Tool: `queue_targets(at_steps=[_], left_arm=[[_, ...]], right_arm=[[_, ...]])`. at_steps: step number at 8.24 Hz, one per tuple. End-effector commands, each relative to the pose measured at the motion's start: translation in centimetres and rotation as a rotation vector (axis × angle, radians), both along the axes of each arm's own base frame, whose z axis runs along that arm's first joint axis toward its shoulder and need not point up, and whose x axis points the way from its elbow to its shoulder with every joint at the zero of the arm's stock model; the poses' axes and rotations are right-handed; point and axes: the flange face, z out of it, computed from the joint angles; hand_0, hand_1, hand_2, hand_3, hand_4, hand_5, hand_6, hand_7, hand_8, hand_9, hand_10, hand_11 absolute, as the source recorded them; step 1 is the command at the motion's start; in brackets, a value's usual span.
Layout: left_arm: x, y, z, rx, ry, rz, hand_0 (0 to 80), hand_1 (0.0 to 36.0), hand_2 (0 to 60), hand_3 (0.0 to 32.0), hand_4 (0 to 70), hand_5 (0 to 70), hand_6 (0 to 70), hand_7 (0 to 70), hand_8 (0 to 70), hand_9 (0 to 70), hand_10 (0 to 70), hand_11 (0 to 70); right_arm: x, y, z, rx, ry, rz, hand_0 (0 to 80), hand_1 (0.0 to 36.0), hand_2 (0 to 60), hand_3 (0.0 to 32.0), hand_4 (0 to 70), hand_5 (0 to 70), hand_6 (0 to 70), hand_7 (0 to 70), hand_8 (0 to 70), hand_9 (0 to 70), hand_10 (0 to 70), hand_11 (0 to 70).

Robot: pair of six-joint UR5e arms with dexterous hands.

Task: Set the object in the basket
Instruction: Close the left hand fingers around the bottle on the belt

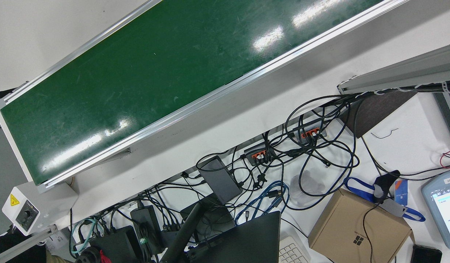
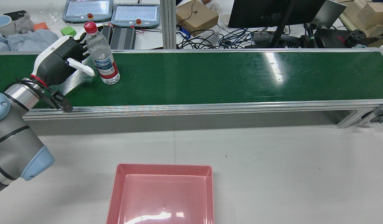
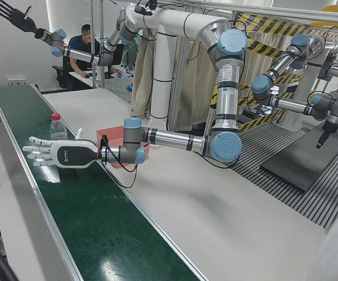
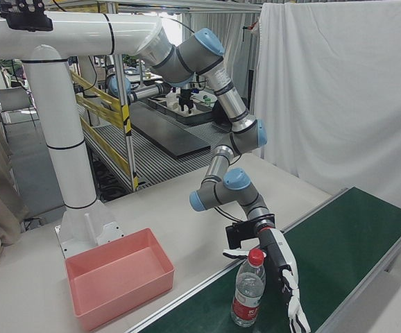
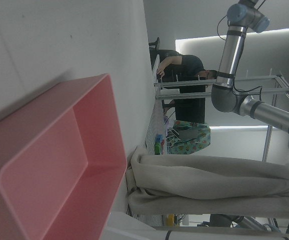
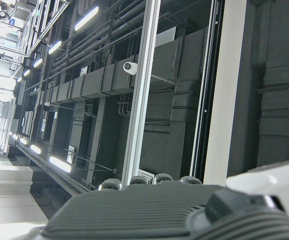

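Observation:
A clear water bottle (image 2: 101, 57) with a red cap stands upright on the green conveyor belt (image 2: 210, 76) near its left end in the rear view. My left hand (image 2: 59, 60) is open beside it, fingers spread, thumb reaching toward the bottle's label; I cannot tell if it touches. The bottle (image 4: 248, 291) and hand (image 4: 284, 277) also show in the right-front view, and the left-front view shows the hand (image 3: 55, 154) with the bottle (image 3: 57, 127) behind it. The pink basket (image 2: 163, 167) sits empty on the white table. My right hand (image 3: 14, 17) is open, raised high, away from the belt.
The belt has aluminium side rails (image 2: 191, 107) between it and the table. Behind the belt are monitors, teach pendants (image 2: 135, 14), boxes and cables (image 1: 283, 164). A person (image 3: 81, 44) sits at a far desk. The left hand view shows the basket (image 5: 54, 160).

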Motion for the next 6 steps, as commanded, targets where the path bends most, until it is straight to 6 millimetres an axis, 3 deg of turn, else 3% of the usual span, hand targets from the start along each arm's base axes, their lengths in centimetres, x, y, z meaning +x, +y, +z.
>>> queue_targets(at_steps=[1,2,3,4,5,6], left_arm=[[0.2,0.0,0.0,-0.002,0.001,0.002,55.8,3.2,0.0,9.0,5.0,24.7,6.1,3.9,9.4,11.3,7.6,12.4],[-0.1,-0.2,0.0,-0.001,0.004,0.0,55.8,3.6,0.0,8.4,5.5,25.4,6.5,4.2,10.0,12.3,8.0,13.0],[-0.5,-0.4,0.2,-0.006,0.004,-0.006,56.3,4.8,0.0,5.6,4.5,31.8,7.5,6.0,13.3,16.5,9.2,14.8],[-2.7,-1.3,-0.1,-0.007,0.003,-0.042,61.9,11.1,0.0,0.4,4.5,47.3,10.4,12.2,19.2,25.0,16.8,26.3],[-4.1,-1.8,0.3,-0.027,-0.006,-0.067,79.5,32.9,27.6,0.0,8.3,65.9,21.9,41.3,36.8,50.3,39.9,59.1],[-4.7,-1.9,-0.1,-0.02,-0.007,-0.072,80.0,35.6,51.7,0.0,26.8,70.0,35.2,66.6,60.2,70.0,65.0,70.0]], right_arm=[[0.0,0.0,0.0,-0.001,0.0,0.0,0.0,0.0,0.0,0.0,0.0,0.0,0.0,0.0,0.0,0.0,0.0,0.0],[0.0,0.0,0.0,0.0,0.0,0.0,0.0,0.0,0.0,0.0,0.0,0.0,0.0,0.0,0.0,0.0,0.0,0.0],[0.0,0.0,0.0,-0.001,0.0,0.0,0.0,0.0,0.0,0.0,0.0,0.0,0.0,0.0,0.0,0.0,0.0,0.0],[0.0,0.0,0.0,0.0,0.0,0.0,0.0,0.0,0.0,0.0,0.0,0.0,0.0,0.0,0.0,0.0,0.0,0.0],[0.0,0.0,0.0,0.0,0.0,0.0,0.0,0.0,0.0,0.0,0.0,0.0,0.0,0.0,0.0,0.0,0.0,0.0],[0.0,0.0,0.0,0.0,0.0,0.0,0.0,0.0,0.0,0.0,0.0,0.0,0.0,0.0,0.0,0.0,0.0,0.0]])
